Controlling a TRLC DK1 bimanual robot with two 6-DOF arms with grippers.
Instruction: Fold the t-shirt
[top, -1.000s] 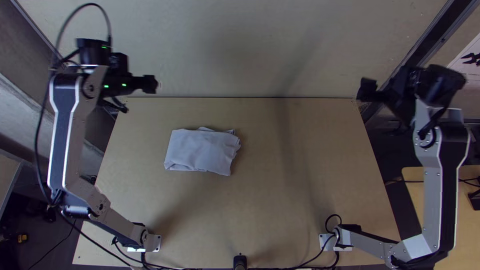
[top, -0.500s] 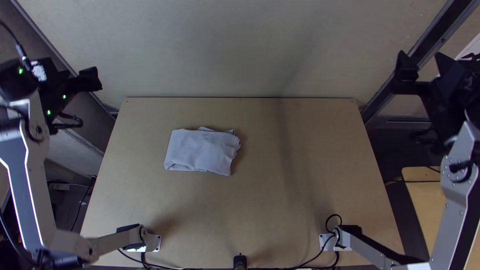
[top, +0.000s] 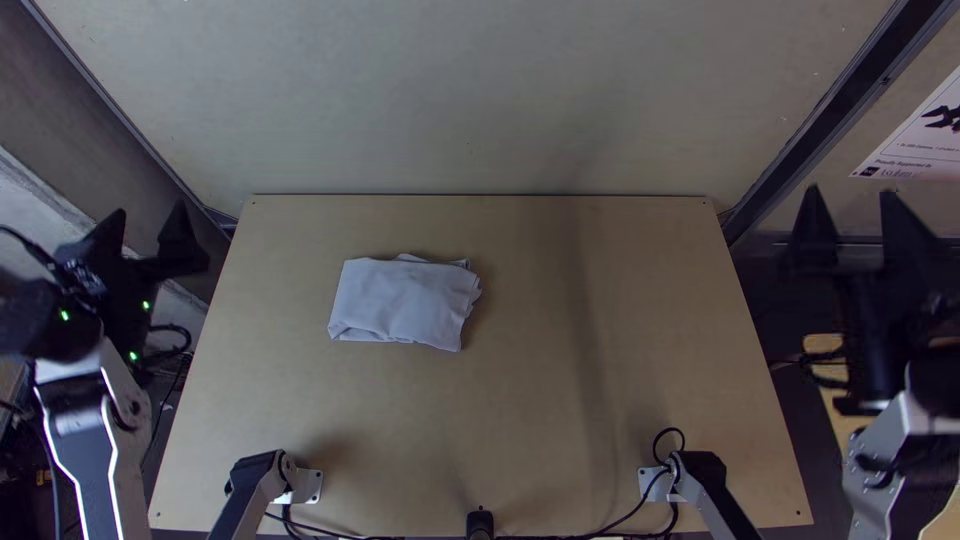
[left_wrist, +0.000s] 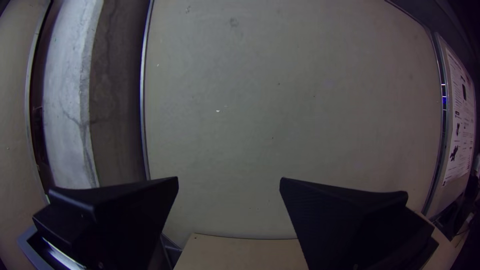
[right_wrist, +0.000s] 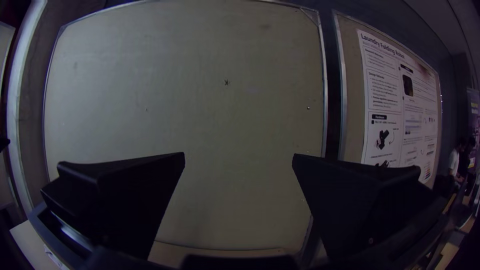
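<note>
A pale, lightly marked panel (top: 480, 100) rises behind the light wooden table (top: 620, 300), framed by dark metal strips, with a printed sheet (top: 915, 140) on the wall at the far right. Faint shadows fall across the wood.

The t-shirt (top: 405, 303) lies on the left half of the table, nearer the far edge than the near one. It is folded into a compact, roughly four-sided bundle, set a little askew to the table's edges. Its top face is mostly smooth, with soft creases; along the right side the layered edges show unevenly, and a bit of cloth is rumpled at the far side.

The left gripper (top: 148, 222) is out past the table's left edge, well apart from the shirt. In its wrist view the two black fingers (left_wrist: 135, 212) stand wide apart, released, with the panel visible between them.

The right gripper (top: 852, 205) is beyond the table's right edge, its tips pointing toward the far side. It too is spread wide, as its own wrist view shows. Around that wrist the top view is so dark that it is hard to tell where the gripper ends and its mount begins.
</note>
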